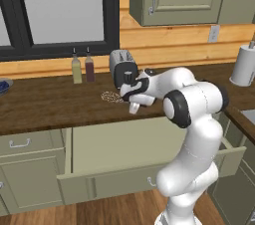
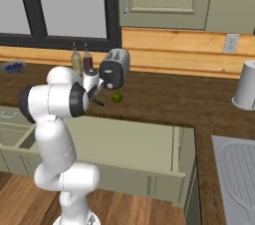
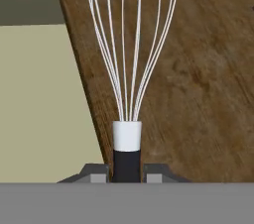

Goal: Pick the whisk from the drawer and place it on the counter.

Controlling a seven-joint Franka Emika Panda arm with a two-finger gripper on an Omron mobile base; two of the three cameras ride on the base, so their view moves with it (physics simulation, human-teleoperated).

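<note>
Gripper point(image 3: 127, 176) clamped on whisk point(image 3: 127, 139) black handle, wire head pointing out over counter point(image 3: 198, 94). Whisk head point(image 1: 110, 97) low above counter near toaster point(image 1: 122, 67), maybe touching, hard to tell. Drawer point(image 1: 119, 144) open below, beige interior visible.

The counter point(image 1: 50, 104) carries 2 bottles point(image 1: 82, 68), a toaster point(image 1: 122, 64) and a lime point(image 2: 117, 97).
</note>
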